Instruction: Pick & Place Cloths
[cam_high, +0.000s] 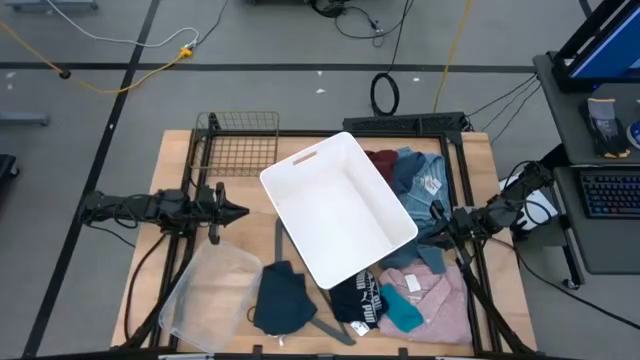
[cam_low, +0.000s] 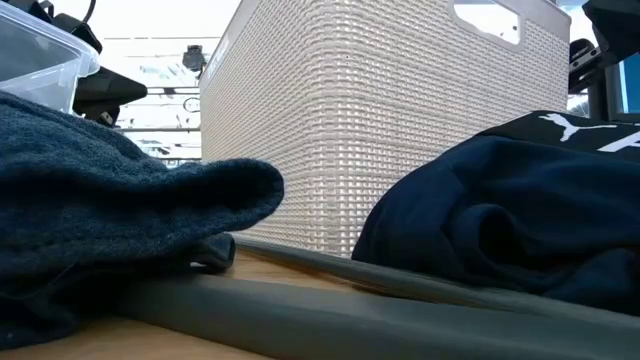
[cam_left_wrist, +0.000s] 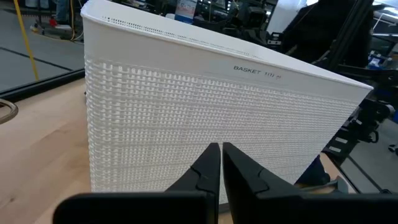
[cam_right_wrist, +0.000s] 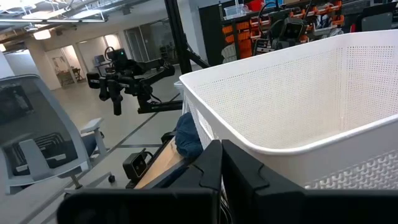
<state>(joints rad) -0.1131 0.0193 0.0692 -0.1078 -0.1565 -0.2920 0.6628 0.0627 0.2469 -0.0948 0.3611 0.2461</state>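
Several cloths lie around a white basket (cam_high: 340, 210). A navy one (cam_high: 283, 298) and a black one with white print (cam_high: 358, 300) lie at the near edge. A teal one (cam_high: 400, 310) rests on the pink shirt (cam_high: 435, 290). The light-blue shirt with a tag (cam_high: 420, 180) and a maroon one (cam_high: 382, 160) lie right of the basket. My left gripper (cam_high: 243, 211) is shut and hovers left of the basket, pointing at its wall (cam_left_wrist: 186, 124). My right gripper (cam_high: 437, 215) is shut at the basket's right side, level with its rim (cam_right_wrist: 280, 130).
A clear plastic bin (cam_high: 205, 295) sits near-left, with a wire rack (cam_high: 240, 145) at the far left. A grey hanger (cam_high: 300, 315) lies under the navy and black cloths (cam_low: 350, 310). A black frame borders the table. Bare wood shows left of the basket.
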